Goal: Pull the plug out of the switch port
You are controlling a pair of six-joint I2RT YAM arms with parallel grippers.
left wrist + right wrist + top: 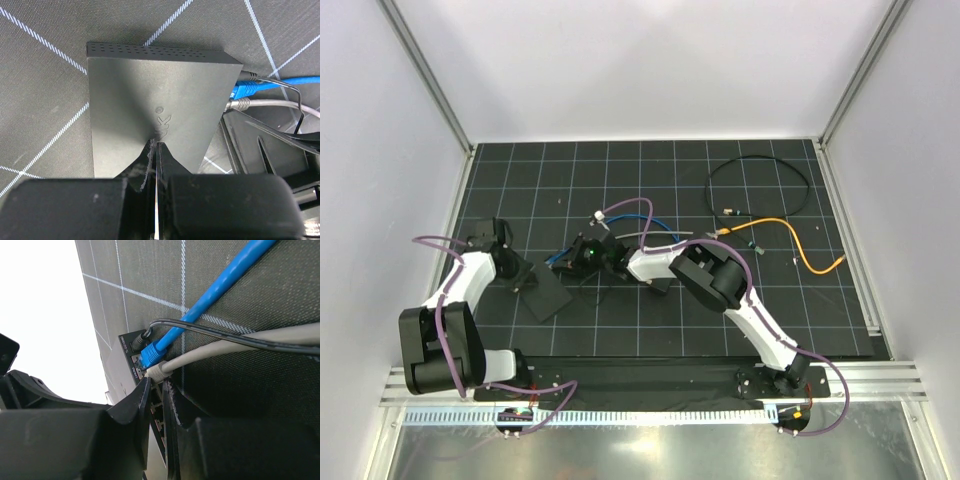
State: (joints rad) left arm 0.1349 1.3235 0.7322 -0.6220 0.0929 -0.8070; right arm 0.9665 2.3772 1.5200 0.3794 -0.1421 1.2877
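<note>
**Left gripper (154, 145) closed at the switch (150, 95); right gripper (156, 384) nosed up to the grey plug (157, 371)**

Left fingers (172, 160) are seen together, with only a hairline of light between them, their tips over the middle of the switch's top face; the switch is laid flat on the gridded black mat (720, 320) between the two wrists, its sockets turned toward the right gripper. Right fingers (135, 400) are seen a narrow slit apart, tips just below the grey plug, which is seated in its port; whether anything is pinched cannot be told. Crowded just beside that plug are a blue plug (150, 355) and a black power lead (225, 332), the latter draped across the grey cable (240, 342). Well apart on the mat, an orange cable (800, 245) and a loose black loop (760, 175) are seen. Most ports are hidden behind the right fingers; the switch's lettering is largely covered by the left fingers; from above, the plugs are masked by the right wrist.
</note>
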